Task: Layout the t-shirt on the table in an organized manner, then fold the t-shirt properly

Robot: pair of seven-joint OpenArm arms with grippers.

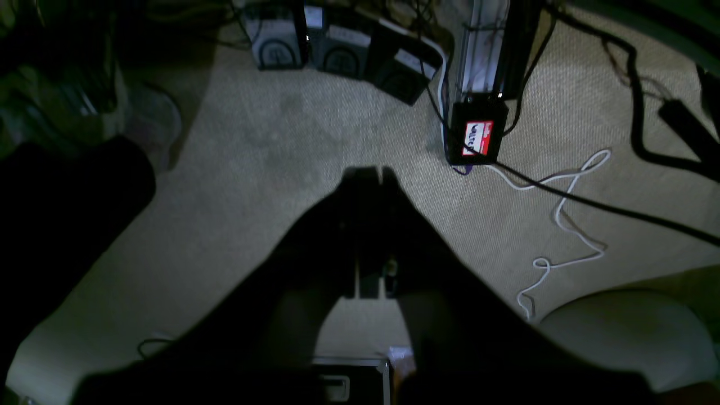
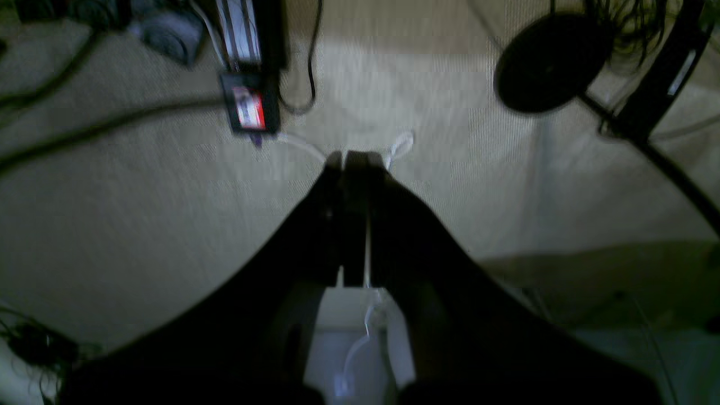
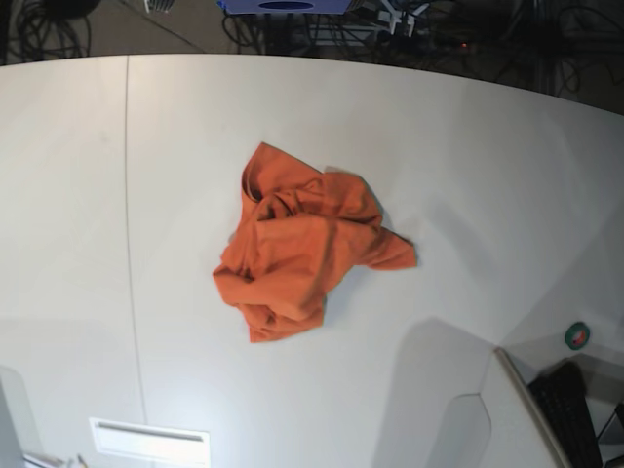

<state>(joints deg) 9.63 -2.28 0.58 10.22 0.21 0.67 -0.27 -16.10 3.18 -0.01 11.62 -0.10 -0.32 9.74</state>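
The orange t-shirt (image 3: 297, 239) lies crumpled in a heap near the middle of the white table (image 3: 468, 166) in the base view, its ribbed collar toward the upper left of the heap. Neither arm shows in that view. The left gripper (image 1: 371, 171) is shut with nothing between its dark fingers; it hangs over beige carpet. In the right wrist view the right gripper (image 2: 354, 157) is also shut and empty over carpet. The t-shirt is out of both wrist views.
A thin seam (image 3: 128, 195) runs down the table's left side. A grey side surface (image 3: 546, 409) with a roll of tape (image 3: 578, 335) sits at the lower right. Cables, a red-labelled box (image 1: 477, 138) and pedals (image 1: 343, 50) lie on the floor.
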